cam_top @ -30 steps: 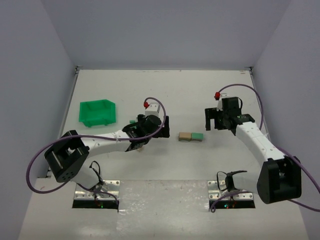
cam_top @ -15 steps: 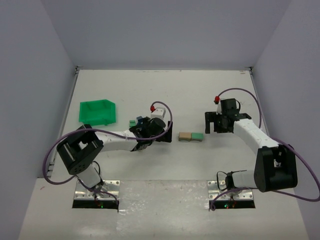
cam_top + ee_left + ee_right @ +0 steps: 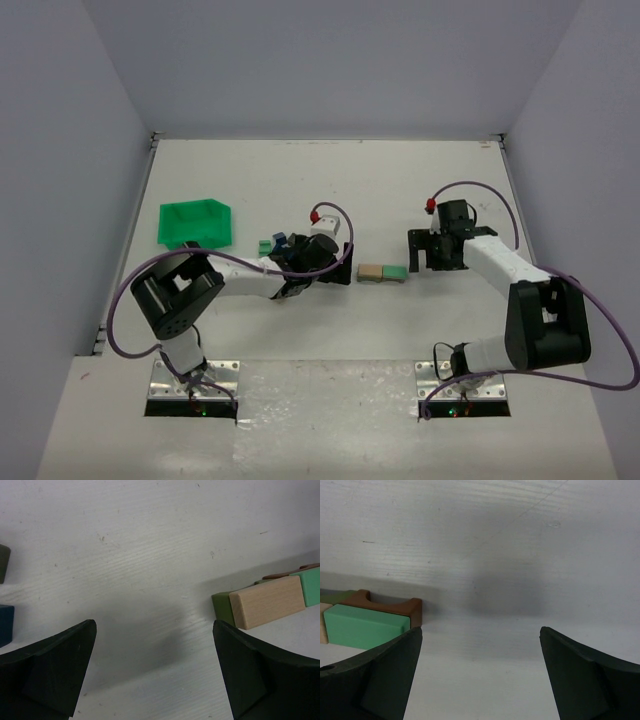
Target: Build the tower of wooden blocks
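Note:
The wood block tower is a low cluster in the table's middle: a tan block [image 3: 370,271] and a light green block [image 3: 396,271] side by side. The left wrist view shows the tan block [image 3: 267,601] with a dark green block [image 3: 221,608] behind it. The right wrist view shows the light green block [image 3: 367,625] against a brown arch piece [image 3: 385,605]. No blue piece is on it. My left gripper [image 3: 346,262] [image 3: 154,630] is open and empty, just left of the cluster. My right gripper [image 3: 425,256] [image 3: 481,635] is open and empty, just right of it.
A green plastic bin [image 3: 195,223] stands at the left. A small green block [image 3: 265,245] and a blue block [image 3: 281,240] lie beside the left arm; the blue block also shows at the left edge of the left wrist view [image 3: 5,625]. Walls enclose the table.
My left arm has reached rightward, bringing its open gripper close to the tan block. My right arm's elbow has swung in, with its gripper staying near the green block.

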`<action>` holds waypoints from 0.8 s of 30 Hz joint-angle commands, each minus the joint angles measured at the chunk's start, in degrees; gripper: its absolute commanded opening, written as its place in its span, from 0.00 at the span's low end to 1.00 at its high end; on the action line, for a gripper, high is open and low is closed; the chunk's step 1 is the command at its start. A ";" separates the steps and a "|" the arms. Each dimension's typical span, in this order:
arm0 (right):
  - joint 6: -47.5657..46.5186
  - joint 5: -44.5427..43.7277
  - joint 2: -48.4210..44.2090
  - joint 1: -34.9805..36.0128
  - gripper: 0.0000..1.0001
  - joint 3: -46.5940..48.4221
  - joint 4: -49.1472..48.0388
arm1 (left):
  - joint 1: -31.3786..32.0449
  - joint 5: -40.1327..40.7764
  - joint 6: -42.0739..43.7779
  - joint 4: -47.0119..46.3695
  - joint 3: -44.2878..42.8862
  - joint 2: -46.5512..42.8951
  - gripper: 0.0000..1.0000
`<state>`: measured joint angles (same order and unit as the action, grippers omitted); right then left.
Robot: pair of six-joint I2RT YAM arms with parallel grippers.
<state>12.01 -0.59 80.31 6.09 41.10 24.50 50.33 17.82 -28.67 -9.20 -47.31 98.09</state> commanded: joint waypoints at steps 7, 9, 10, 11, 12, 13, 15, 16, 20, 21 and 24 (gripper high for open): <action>-0.71 3.84 1.12 -0.25 0.99 1.09 -2.44 | 0.83 -0.33 0.64 -2.40 -2.93 1.53 1.00; -0.63 3.59 1.23 -0.20 0.99 1.09 -2.53 | 0.83 -0.63 0.72 -2.32 -3.27 1.98 1.00; -0.54 3.40 1.18 -0.20 0.99 1.09 -2.53 | 0.83 -0.73 0.73 -2.32 -3.36 2.13 1.00; -0.53 3.29 1.16 -0.20 0.99 1.12 -2.53 | 0.83 -0.83 0.73 -2.32 -3.47 2.19 1.00; -0.58 3.23 1.16 -0.20 0.99 1.17 -2.53 | 0.83 -0.94 0.73 -2.31 -3.58 2.19 1.00; -0.45 3.10 1.16 -0.26 0.99 1.17 -2.47 | 0.83 -0.81 0.73 -2.25 -3.58 2.26 1.00; -0.30 2.62 1.22 -0.29 0.99 1.20 -2.44 | 0.83 -0.81 0.73 -2.23 -3.58 2.28 1.00; -0.21 1.84 1.17 -0.27 0.99 1.26 -2.44 | 0.84 -0.71 0.73 -2.23 -3.58 2.28 1.00; 0.48 0.77 0.53 -0.20 0.99 1.17 -2.35 | 1.01 -1.29 0.73 -2.31 -3.85 2.65 1.00; 0.57 0.70 0.35 -0.20 0.99 1.17 -2.27 | 1.09 -1.29 0.73 -2.23 -3.94 2.89 1.00; 1.16 -1.74 -0.58 -0.20 0.99 1.09 -2.35 | 1.18 -1.12 0.55 -1.88 -4.02 2.46 1.00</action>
<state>12.03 1.02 81.47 6.09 41.12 23.97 50.46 17.21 -28.51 -9.23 -49.41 100.46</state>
